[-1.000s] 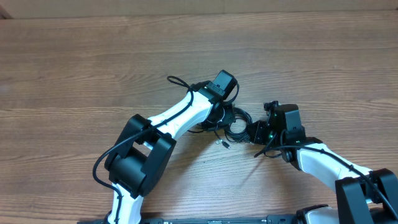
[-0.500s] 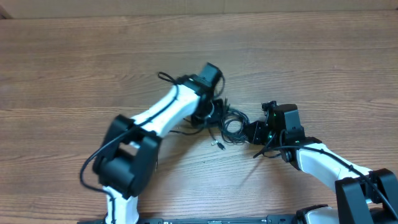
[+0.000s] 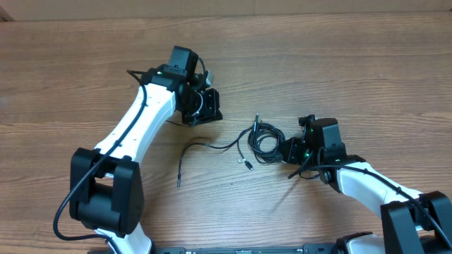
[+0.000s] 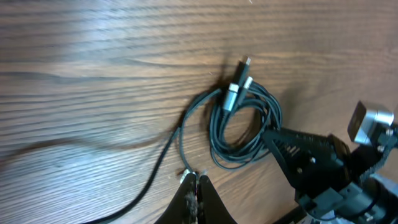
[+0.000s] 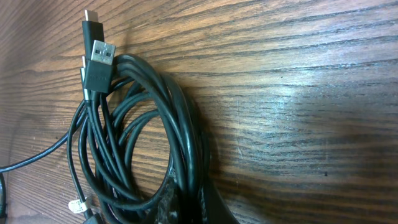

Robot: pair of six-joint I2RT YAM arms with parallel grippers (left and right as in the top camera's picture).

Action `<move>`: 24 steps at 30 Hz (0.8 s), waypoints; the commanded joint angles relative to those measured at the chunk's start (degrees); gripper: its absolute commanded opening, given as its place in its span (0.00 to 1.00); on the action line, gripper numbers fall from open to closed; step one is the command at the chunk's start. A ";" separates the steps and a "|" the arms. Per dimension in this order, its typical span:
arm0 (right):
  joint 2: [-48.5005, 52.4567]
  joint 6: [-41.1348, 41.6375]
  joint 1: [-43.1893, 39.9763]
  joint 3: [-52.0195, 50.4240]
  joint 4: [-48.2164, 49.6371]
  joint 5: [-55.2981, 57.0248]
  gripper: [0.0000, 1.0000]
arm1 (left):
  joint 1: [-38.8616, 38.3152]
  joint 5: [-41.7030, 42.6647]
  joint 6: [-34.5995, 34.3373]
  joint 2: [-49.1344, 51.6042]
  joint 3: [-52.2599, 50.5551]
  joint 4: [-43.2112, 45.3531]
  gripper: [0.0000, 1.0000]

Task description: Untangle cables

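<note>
The cables (image 5: 185, 124) are lying coiled mid-worktop (image 3: 85, 70), one strand trailing left toward the left end effector (image 3: 205, 107), which is hovering closed and empty; the right end effector (image 3: 288, 149) is pinching the coil's edge.

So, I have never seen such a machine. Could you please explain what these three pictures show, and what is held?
It is a robot with two white-and-black arms at a brown wooden table. Each arm ends in a two-finger gripper. One picture looks down from above. The other two come from small cameras on the wrists. On the table lies a coil of thin black cables with silver-tipped plugs. One loose strand runs out from it toward the left arm's side. The right gripper is shut on the coil's edge. The left gripper is shut too, away from the coil, and I cannot see anything in it.
</note>
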 commanded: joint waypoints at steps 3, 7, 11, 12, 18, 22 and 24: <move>0.24 -0.22 -0.33 0.48 -0.28 1.44 0.04 | -6.23 -2.12 -0.68 -0.11 -0.09 1.22 0.07; 0.24 -0.22 -0.33 0.48 -0.44 1.42 0.04 | -11.37 -10.23 -5.07 1.14 -0.09 2.12 0.14; 0.24 -0.22 -0.33 0.48 -0.98 1.44 0.04 | -15.30 -11.43 -7.89 3.52 -0.11 3.37 0.37; 0.24 -0.22 -0.33 0.48 -1.11 1.44 0.04 | -15.91 -11.43 -8.52 4.24 -0.11 3.76 0.45; 0.24 -0.22 -0.33 0.48 -1.20 1.44 0.04 | -17.57 -11.45 -13.35 9.01 -0.11 5.22 0.45; 0.24 -0.24 -0.33 0.48 -1.20 1.44 0.04 | -17.57 -11.41 -14.67 12.24 -0.11 6.60 0.38; 0.24 -0.22 -0.33 0.48 -1.20 1.44 0.04 | -17.57 -11.30 -14.84 13.62 -0.11 7.08 0.34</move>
